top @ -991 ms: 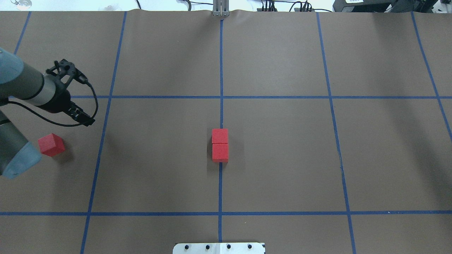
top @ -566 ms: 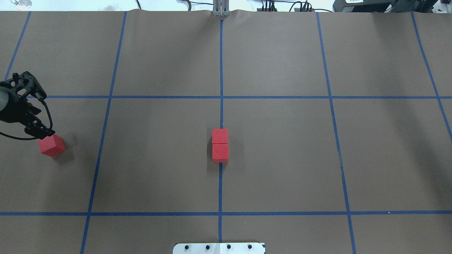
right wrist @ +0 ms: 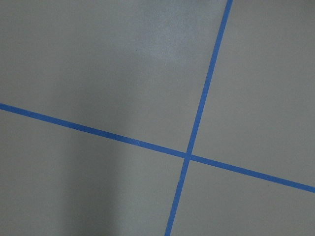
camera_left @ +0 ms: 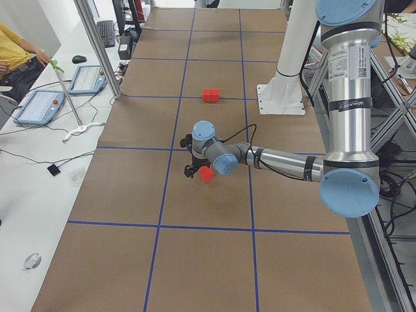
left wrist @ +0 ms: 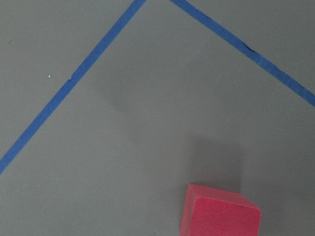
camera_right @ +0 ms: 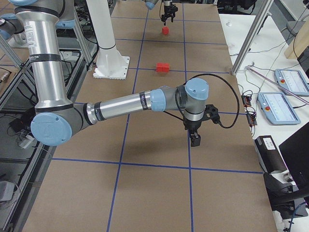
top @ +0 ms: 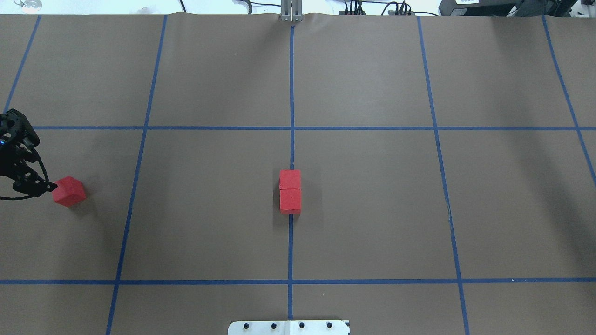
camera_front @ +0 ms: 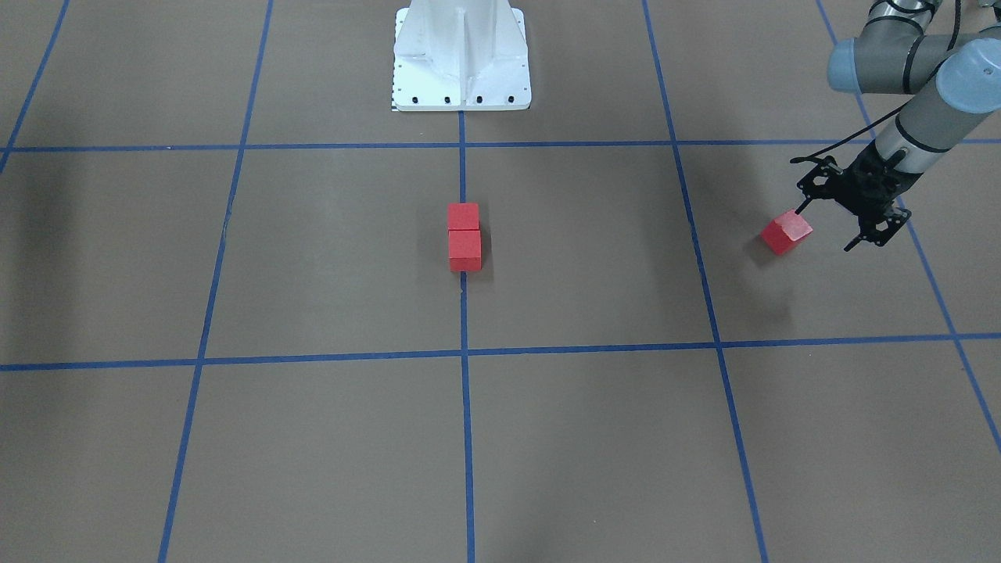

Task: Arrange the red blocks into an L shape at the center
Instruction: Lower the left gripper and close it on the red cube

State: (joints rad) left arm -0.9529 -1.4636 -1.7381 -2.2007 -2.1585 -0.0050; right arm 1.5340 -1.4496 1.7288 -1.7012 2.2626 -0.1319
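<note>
Two red blocks (top: 290, 179) (top: 290, 201) lie touching in a short line on the blue tape line (top: 291, 149) at the center, also seen in the front view (camera_front: 464, 234). A third red block (top: 69, 190) sits alone at the far left, turned askew (camera_front: 787, 231). My left gripper (top: 49, 186) hangs right beside this block, on the side away from the center. It is open. The left wrist view shows the lone block (left wrist: 219, 211) at its bottom edge and no fingers. My right gripper (camera_right: 195, 141) hovers over bare floor; it is open too.
The white robot base (camera_front: 461, 55) stands at the table's near middle edge. Blue tape lines divide the brown surface into squares. A person in a yellow sleeve (camera_left: 16, 49) sits by a side table with tablets (camera_left: 39, 107), beyond a metal post (camera_left: 97, 45).
The left arm has swung back to the left and its gripper has moved beside the lone block. None of the three blocks has moved.
</note>
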